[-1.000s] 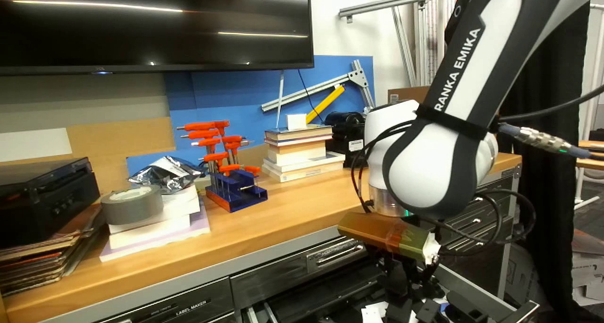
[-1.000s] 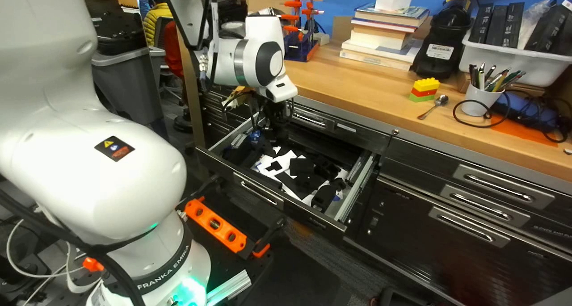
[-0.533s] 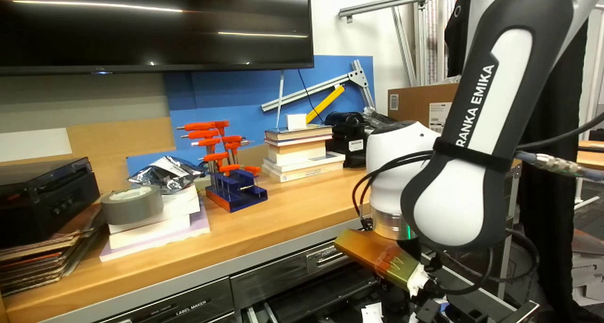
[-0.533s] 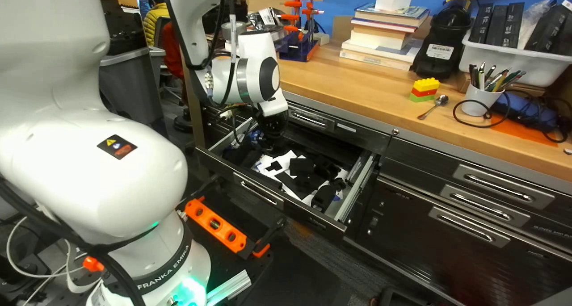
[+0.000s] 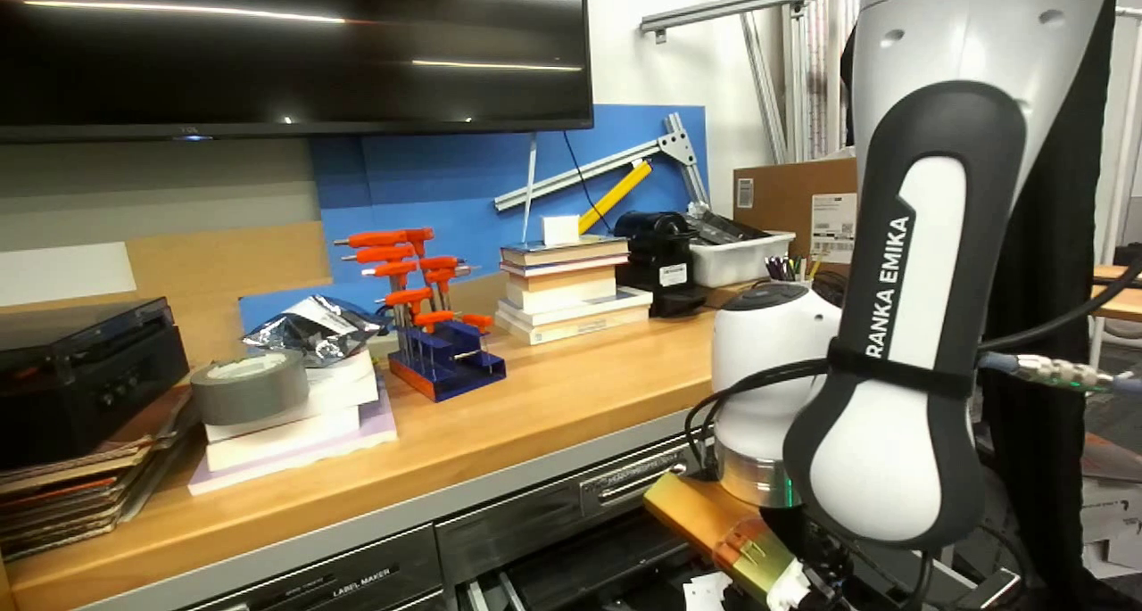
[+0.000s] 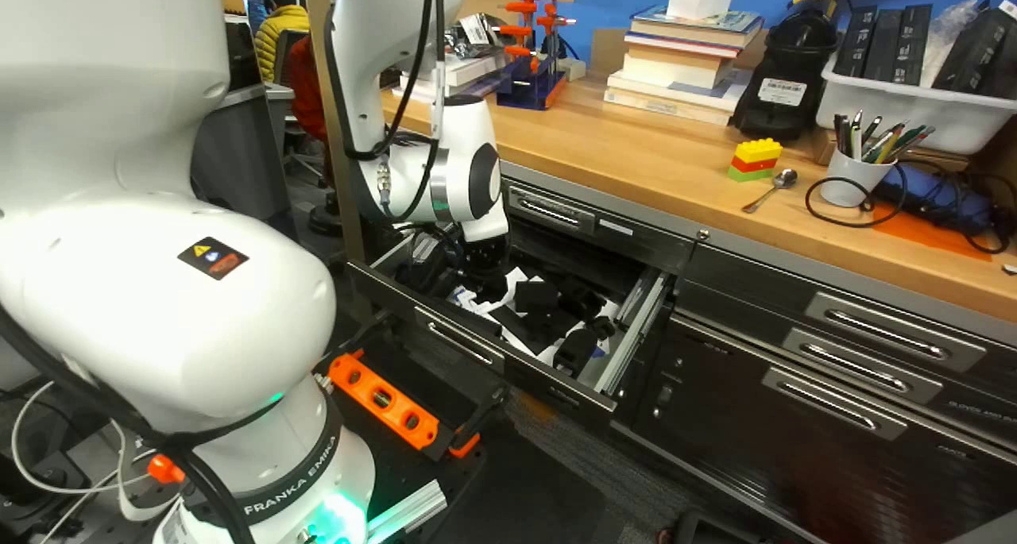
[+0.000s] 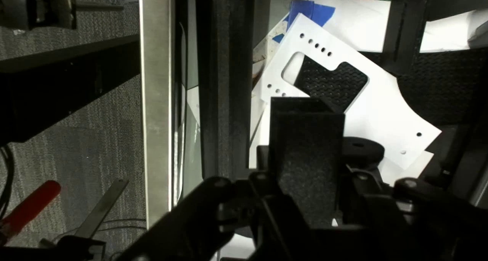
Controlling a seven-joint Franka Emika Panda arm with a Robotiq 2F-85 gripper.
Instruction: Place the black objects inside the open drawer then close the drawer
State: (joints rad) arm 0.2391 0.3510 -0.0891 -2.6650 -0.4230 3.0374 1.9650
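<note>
Black block (image 7: 309,150) pinched in gripper (image 7: 304,167), near end lost in dark; arm (image 6: 417,175) hides part of drawer (image 6: 558,387).

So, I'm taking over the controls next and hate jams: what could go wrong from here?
The rectangular matte black block held in the black two-fingered gripper may tilt or slide if let go onto the flat white plate with small holes below. The loose matte black pieces jumbled inside the open grey metal drawer might snag as it shuts. The gripper could clip the drawer's long pale metal rim while lifting away.
</note>
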